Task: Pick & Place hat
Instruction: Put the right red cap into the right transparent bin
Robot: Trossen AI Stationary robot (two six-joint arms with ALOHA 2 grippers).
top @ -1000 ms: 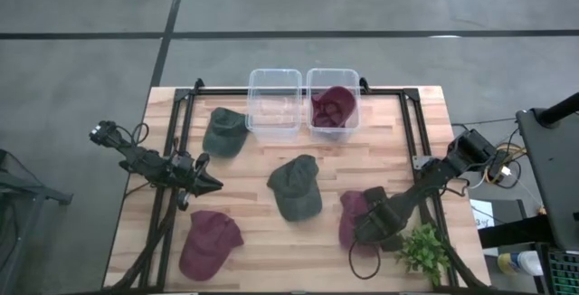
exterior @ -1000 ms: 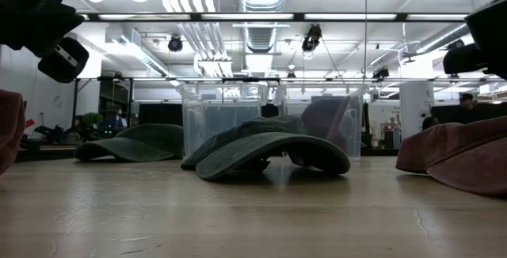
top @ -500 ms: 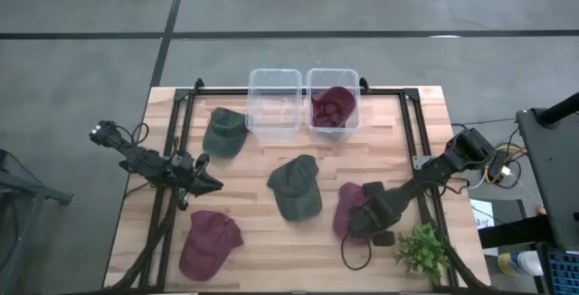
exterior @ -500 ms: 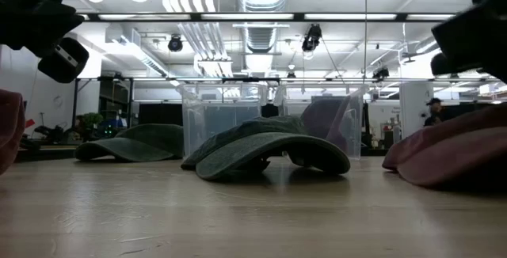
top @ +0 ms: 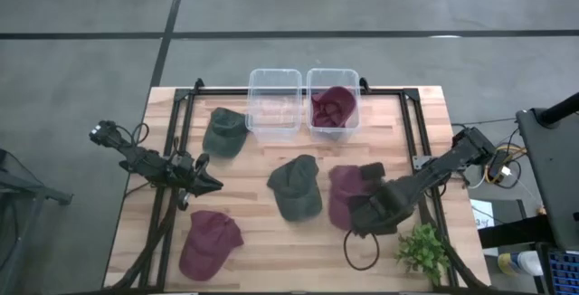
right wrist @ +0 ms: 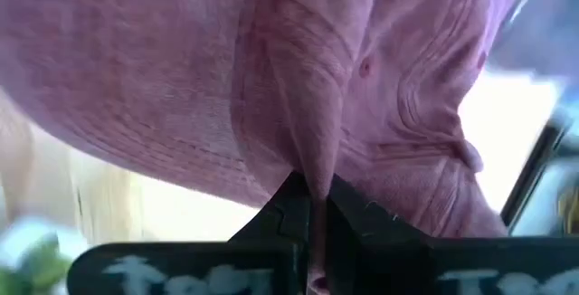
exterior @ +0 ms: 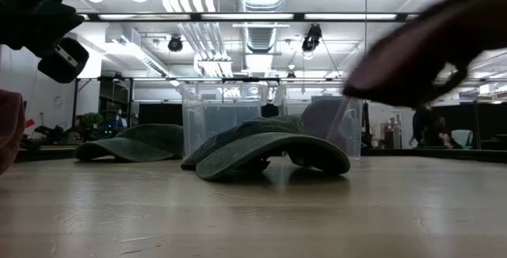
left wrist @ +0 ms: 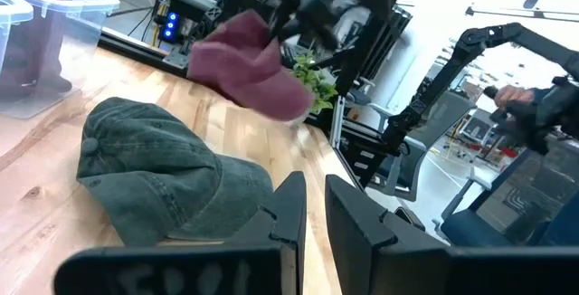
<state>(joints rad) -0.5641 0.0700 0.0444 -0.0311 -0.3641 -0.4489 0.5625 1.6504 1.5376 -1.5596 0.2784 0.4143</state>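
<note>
Since a second ago my right tool (top: 362, 206) has clamped on the maroon hat (top: 344, 195) and taken it off the bench (top: 425, 114). The hat was lying at the near right of the boards; in the low view it now hangs clear above the wood, up and right of the green hat.

Nearest in: the right wrist view shows a fold of the maroon crown pinched between my two fingers (right wrist: 288, 206), clenched tight on fabric, the rest of the hat draped forward past the tips.

Left tool (top: 210, 184) waits over the left side of the bench, fingers close together, nothing between them.

Next out: a green hat (top: 295, 186) lies just left of the held one, mid-bench. Beyond it stand two clear bins at the far edge. The left bin (top: 274, 103) looks empty; the right bin (top: 333, 102) already holds a maroon hat.

The relation that matters: the right bin lies straight ahead of the held hat, away from me and barely left. My guess is that's the drop point. The right arm is the nearer one, and the bin's near wall must be cleared with the hanging brim.
</note>
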